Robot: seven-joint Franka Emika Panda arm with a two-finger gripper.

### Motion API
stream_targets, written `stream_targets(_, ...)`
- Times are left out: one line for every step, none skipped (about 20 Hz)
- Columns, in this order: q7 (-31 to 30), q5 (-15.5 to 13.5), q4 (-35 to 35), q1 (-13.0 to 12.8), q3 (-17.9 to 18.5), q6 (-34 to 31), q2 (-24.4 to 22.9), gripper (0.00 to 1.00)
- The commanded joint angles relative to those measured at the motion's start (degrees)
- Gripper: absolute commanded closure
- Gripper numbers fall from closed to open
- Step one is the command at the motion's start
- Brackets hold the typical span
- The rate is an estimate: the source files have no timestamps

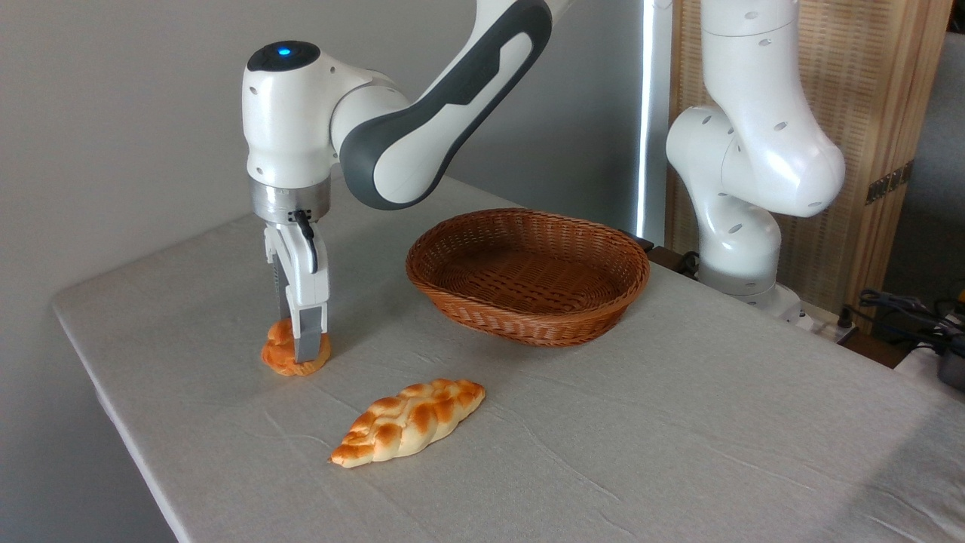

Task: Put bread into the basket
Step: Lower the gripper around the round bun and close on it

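Orange-golden and lobed on top, the bread [285, 354] sits on the grey-clothed table [678, 422] near its left edge, and the gripper [300, 348] stands vertically right over it. One grey fingertip [307, 347] crosses the front of the bun, reaching almost to the cloth; the other finger is hidden behind, so the jaws seem to straddle the bun, one each side. Whether they are already pinching it or only standing spread around it cannot be told from this angle. The bun is round, so it has no long axis to line up with. What the coming move turns on, as I judge it, is that the wicker basket [528, 320] lies empty to the right and a little farther back, well apart from the bun. A braided loaf [411, 421] lies nearer the camera, clear of that path
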Motion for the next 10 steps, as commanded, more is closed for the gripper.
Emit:
stream_targets(3.43, -1.62, -0.01, 0.41, -0.31, 1.29, 0.6, 0.55)
stream_targets(3.69, -1.62, -0.01, 0.41, -0.31, 1.29, 0.6, 0.65)
stream_targets(3.69, -1.62, -0.01, 0.41, -0.31, 1.29, 0.6, 0.65)
stream_targets(3.69, -1.62, -0.01, 0.41, -0.31, 1.29, 0.6, 0.65)
stream_targets(3.78, -1.62, -0.01, 0.41, -0.31, 1.2, 0.6, 0.65)
stream_targets(3.78, -1.62, -0.01, 0.5, -0.31, 1.2, 0.6, 0.63)
stream_targets(3.78, -1.62, -0.01, 0.41, -0.31, 1.12, 0.6, 0.62)
stream_targets(3.78, -1.62, -0.01, 0.41, -0.31, 1.11, 0.6, 0.61)
stream_targets(3.69, -1.62, -0.01, 0.41, -0.31, 1.11, 0.6, 0.6)
stream_targets(3.69, -1.62, -0.01, 0.5, -0.31, 1.11, 0.6, 0.61)
